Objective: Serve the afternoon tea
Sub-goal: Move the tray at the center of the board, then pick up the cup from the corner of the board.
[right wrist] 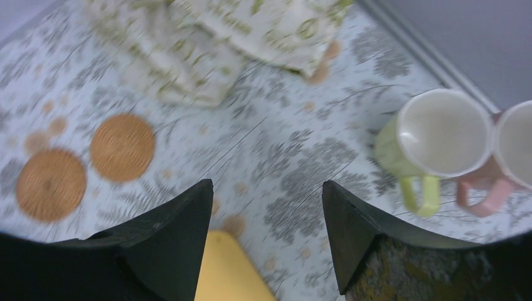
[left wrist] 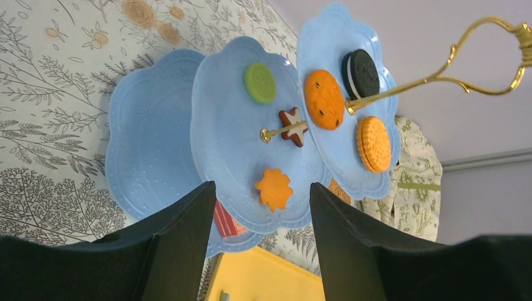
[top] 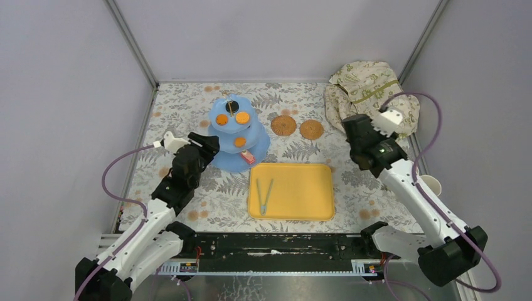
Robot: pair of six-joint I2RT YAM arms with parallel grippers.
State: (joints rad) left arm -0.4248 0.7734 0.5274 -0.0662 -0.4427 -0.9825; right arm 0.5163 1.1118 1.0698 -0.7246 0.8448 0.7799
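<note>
The light-blue three-tier stand (top: 238,135) stood at the back left of the table (top: 182,110), just beside the left gripper (left wrist: 258,210), whose jaws were apart with nothing between them. It looked like light, stiff plastic, probably top-heavy. The toy biscuits (left wrist: 324,99) lay loose on its tiers, so any tilt would likely spill them. The gold loop handle (left wrist: 489,56) at its top seemed the safest hold, and a tier rim a poorer one.

The right gripper (right wrist: 266,210) hung wide and empty above the table's right side. The 2 woven coasters (right wrist: 122,146) lay to one side of it and the 2 cups (right wrist: 433,135) stood side by side at the other, seemingly touching. The cups looked rigid and smooth, best pinched at rim or handle. The coasters were flat, thin and awkward to lift.

The pink cup (right wrist: 511,150) was cut off by the frame edge, and from above the right arm hid most of both cups. A red striped pastry (left wrist: 224,219) on the bottom tier sat half behind a finger. The right wrist view was blurred.
</note>
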